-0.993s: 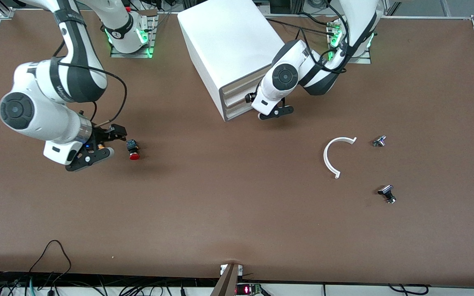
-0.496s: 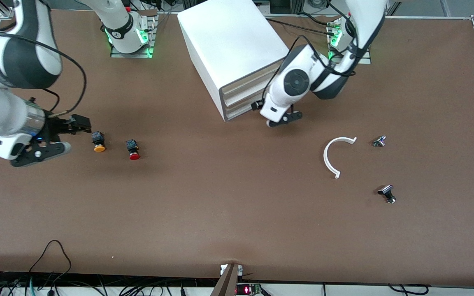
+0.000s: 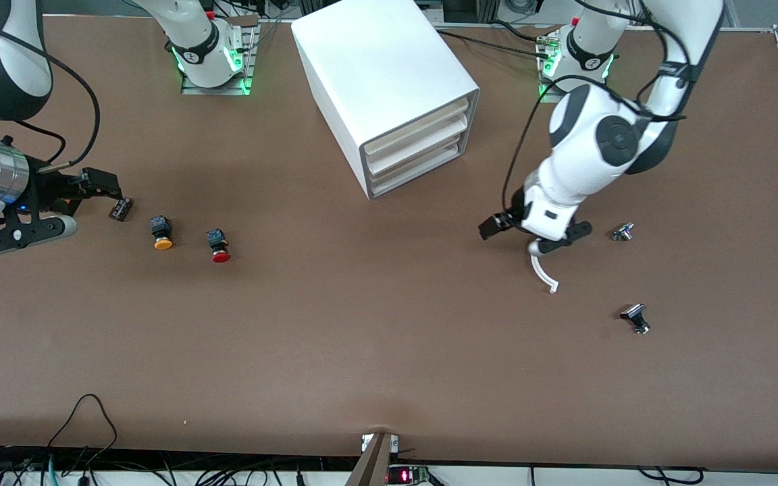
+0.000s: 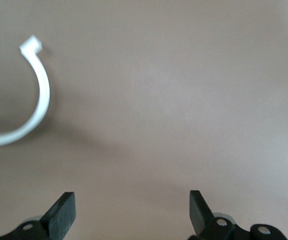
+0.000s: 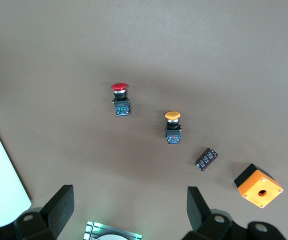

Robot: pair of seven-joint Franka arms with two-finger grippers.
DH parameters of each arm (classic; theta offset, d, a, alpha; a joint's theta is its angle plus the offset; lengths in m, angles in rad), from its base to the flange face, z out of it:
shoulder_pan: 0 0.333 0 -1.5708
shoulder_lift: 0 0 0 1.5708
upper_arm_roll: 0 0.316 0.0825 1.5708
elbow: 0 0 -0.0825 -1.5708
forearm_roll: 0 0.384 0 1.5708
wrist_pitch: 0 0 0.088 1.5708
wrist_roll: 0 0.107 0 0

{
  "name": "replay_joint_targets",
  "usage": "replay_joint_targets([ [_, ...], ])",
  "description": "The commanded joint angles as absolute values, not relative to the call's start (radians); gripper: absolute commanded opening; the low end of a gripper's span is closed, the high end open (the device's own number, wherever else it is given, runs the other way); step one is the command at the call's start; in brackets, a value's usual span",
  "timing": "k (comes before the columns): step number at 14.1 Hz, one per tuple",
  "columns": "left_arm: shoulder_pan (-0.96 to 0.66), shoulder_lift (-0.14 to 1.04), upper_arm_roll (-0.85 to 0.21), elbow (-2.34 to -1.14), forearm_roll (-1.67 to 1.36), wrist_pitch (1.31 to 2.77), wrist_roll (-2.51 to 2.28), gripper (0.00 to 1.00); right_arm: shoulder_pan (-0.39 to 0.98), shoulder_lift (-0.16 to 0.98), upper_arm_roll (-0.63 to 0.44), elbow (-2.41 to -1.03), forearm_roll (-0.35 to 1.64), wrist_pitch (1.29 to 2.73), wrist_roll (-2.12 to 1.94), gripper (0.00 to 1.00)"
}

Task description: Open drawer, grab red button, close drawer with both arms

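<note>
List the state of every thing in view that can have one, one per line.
White three-drawer cabinet: all drawers shut.
Red-capped push button: lying on its side on the table, not held.
Orange-capped push button: lying on its side, not held.
White curved plastic strip: flat on the table.
Left tool: open, over the strip.
Right tool: open, empty, at the right arm's end.

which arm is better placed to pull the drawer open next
Probably the left. Its open hand hangs over the white curved piece, not far from the shut drawers. The right hand, also open, is out by the buttons.
</note>
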State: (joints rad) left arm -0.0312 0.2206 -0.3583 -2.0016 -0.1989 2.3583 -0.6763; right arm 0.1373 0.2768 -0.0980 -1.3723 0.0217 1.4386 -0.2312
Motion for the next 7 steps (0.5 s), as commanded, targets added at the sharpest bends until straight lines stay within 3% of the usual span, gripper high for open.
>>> replay_joint_targets([
  [1,0.015,0.135,-0.338,-2.020,-0.204,2.352,-0.536,1.00,0.121,0.275,-0.081,-1.295,0.002,1.402,-0.207,1.00],
  [7,0.015,-0.004,-0.088,-1.846,-0.201,1.900,-0.080,1.00,0.113,0.291,-0.092,-1.289,0.014,1.414,-0.014,1.00],
])
